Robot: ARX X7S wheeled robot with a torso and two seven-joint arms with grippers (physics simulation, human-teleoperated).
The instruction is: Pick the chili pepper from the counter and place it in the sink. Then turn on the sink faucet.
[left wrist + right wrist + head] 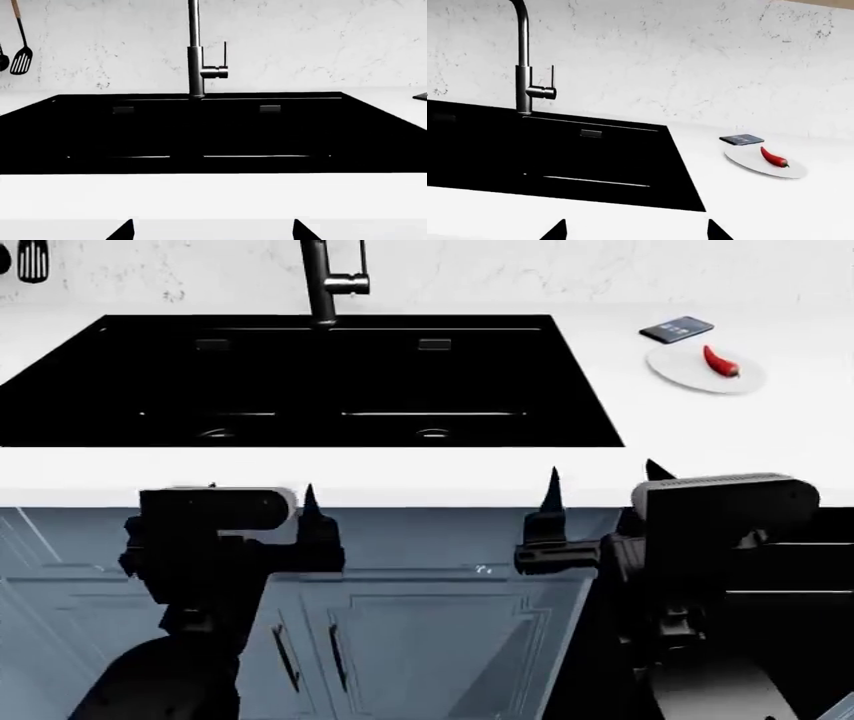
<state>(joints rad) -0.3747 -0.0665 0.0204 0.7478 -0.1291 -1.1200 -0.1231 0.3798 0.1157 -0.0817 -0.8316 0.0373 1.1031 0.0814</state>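
Observation:
The red chili pepper (pixel 721 361) (pixel 774 157) lies on a white plate (pixel 687 375) (pixel 754 162) on the counter (pixel 400 475), to the right of the black sink (pixel 307 370) (pixel 200 130) (pixel 527 150). The sink faucet (pixel 320 285) (pixel 195 60) (pixel 525 75) stands behind the basin, its side lever upright. My left gripper (pixel 260 502) (pixel 213 231) is open at the counter's front edge, facing the sink. My right gripper (pixel 601 485) (pixel 636 231) is open too, near the sink's right corner, well short of the pepper. Neither holds anything.
A dark flat phone-like slab (pixel 677 329) (pixel 741 139) lies just behind the plate. Kitchen utensils (pixel 21 60) (pixel 32 260) hang on the marble backsplash at far left. Blue-grey cabinet doors (pixel 427 640) sit below the counter, behind my arms.

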